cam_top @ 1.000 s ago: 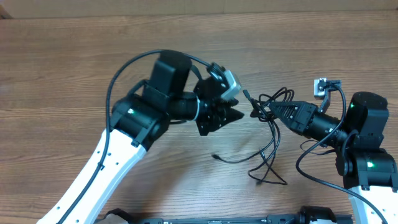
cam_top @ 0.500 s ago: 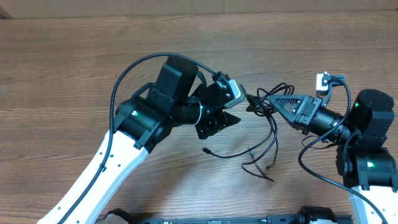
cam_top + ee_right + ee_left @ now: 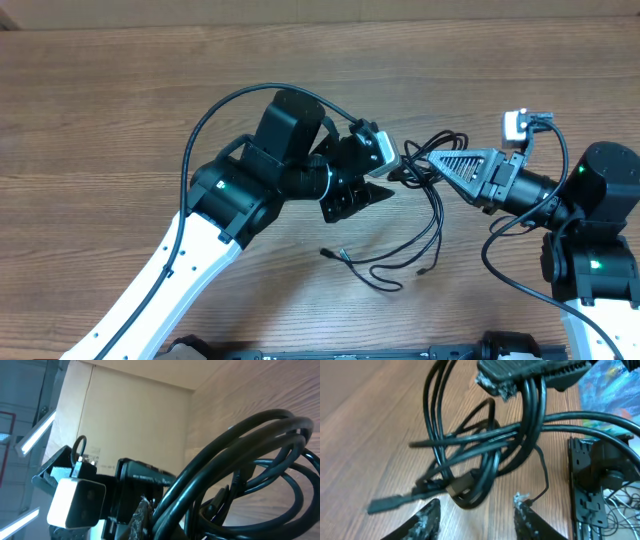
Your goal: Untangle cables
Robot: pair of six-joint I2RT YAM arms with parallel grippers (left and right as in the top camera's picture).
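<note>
Wood-grain table (image 3: 100, 120) fills the overhead view, with both arms meeting right of centre. The right gripper (image 3: 424, 163) is clamped tight on the cables (image 3: 432, 215), pinching several strands near the top of the knot, so the loops hang from it and dangle above the wood below. Over the last second it has carried that knot a little further from the front edge, and the loose ends have swung with it, one plug (image 3: 326, 252) now hanging further left. The left gripper (image 3: 477, 510) has stayed in place while its fingers have spread to about half wide; nothing sits between them, and the loops lie just ahead of the tips. That widening probably readies a fresh pinch on a single strand, since the bundle is still tangled and no cable lies free.
</note>
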